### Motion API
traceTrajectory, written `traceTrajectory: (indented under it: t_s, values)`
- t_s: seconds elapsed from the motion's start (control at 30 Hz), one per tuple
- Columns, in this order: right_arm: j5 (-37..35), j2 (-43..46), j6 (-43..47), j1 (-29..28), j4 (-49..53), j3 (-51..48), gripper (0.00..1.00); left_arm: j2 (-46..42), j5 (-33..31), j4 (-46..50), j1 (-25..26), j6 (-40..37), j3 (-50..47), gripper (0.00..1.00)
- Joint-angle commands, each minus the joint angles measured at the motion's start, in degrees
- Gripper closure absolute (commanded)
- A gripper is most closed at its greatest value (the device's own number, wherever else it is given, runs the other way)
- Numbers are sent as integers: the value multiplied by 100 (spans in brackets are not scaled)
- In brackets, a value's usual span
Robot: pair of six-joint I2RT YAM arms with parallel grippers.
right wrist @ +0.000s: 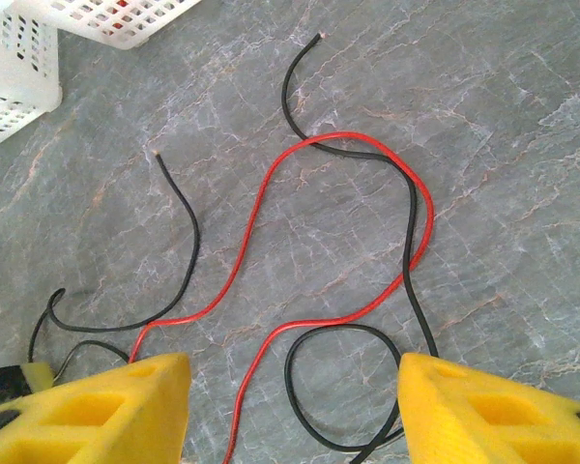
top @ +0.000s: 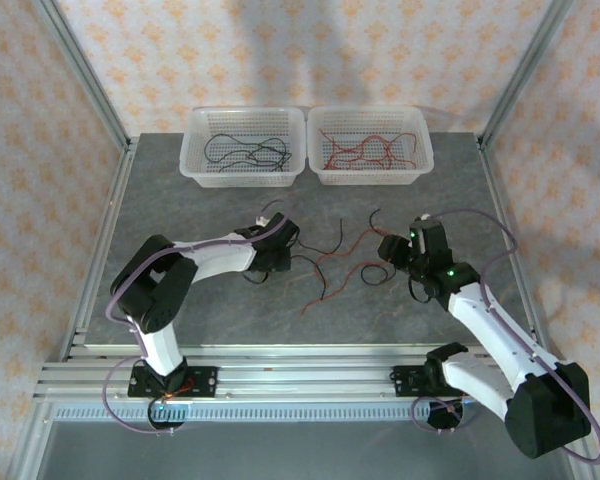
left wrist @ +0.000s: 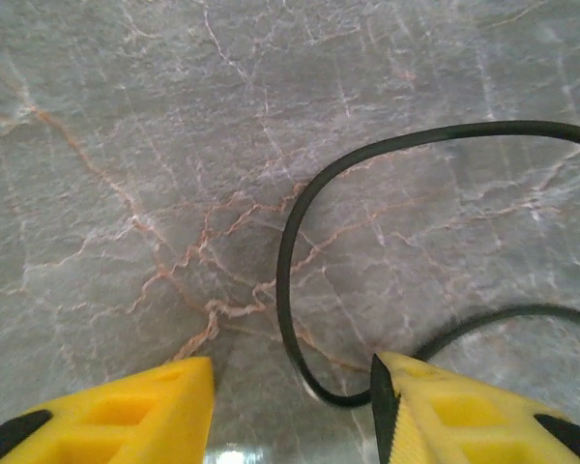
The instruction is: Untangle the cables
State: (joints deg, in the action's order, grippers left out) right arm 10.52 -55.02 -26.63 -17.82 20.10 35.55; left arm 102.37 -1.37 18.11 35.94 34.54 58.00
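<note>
Bolted along the near rail, both arm bases sit at the bottom of the overhead view, and the arms reach inward over the grey marbled tabletop (top: 180, 205). Left end effector (top: 267, 266) and right end effector (top: 396, 249) both point down toward a scatter of loose cables (top: 330, 268), red and black, lying between them. At the far edge two white baskets stand side by side. The left basket (top: 192, 165) holds black wires and the right basket (top: 422, 165) holds red ones.

From the left wrist, the yellow fingers (left wrist: 126, 416) stand apart with nothing clamped. A black cable (left wrist: 284, 261) curves over the tabletop, and its lowest bend lies in the gap, just beside the right-hand finger.

From the right wrist, the fingers (right wrist: 483, 406) are spread wide and hold nothing. A red cable (right wrist: 259, 198) snakes ahead of them, its tail running down through the gap. A long black cable (right wrist: 409, 242) crosses it twice, and a black loop (right wrist: 288, 387) curls between the fingers. Another black cable (right wrist: 188, 256) meets the red one on the left.
</note>
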Motion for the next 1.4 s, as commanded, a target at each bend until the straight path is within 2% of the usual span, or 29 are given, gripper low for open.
traceTrajectory:
  t_s: [0.0,0.23,0.43,0.57,0.77,1.0,1.07,1.23,1.37]
  values:
    - [-5,27,-75,-2,-121,-70,42,222,-200,-414,-26,-62,92,59]
    - [43,36,-114,-35,-134,-80,42,266,-479,-680,-26,-27,111,78]
    - [118,64,-174,-51,-154,-69,42,196,-716,-708,-25,-62,96,100]
    - [228,107,-234,-55,-200,-83,42,-125,-933,-635,-26,-456,96,100]
    - [543,48,-480,-136,-609,-270,42,-1042,-1261,38,-13,-715,432,100]
    - [846,-804,-1268,-627,-1887,-244,43,-1856,-1234,508,76,-877,901,100]
    - [814,-1213,-1536,-846,-2309,-215,46,-1975,-1284,583,110,-935,1047,100]
    - [730,-2373,-2100,-1065,-3693,-156,61,-2208,-1460,783,150,-1084,1450,100]
    - [320,-3151,-2169,-1065,-3821,353,67,-2353,-1586,860,158,-1173,1595,100]
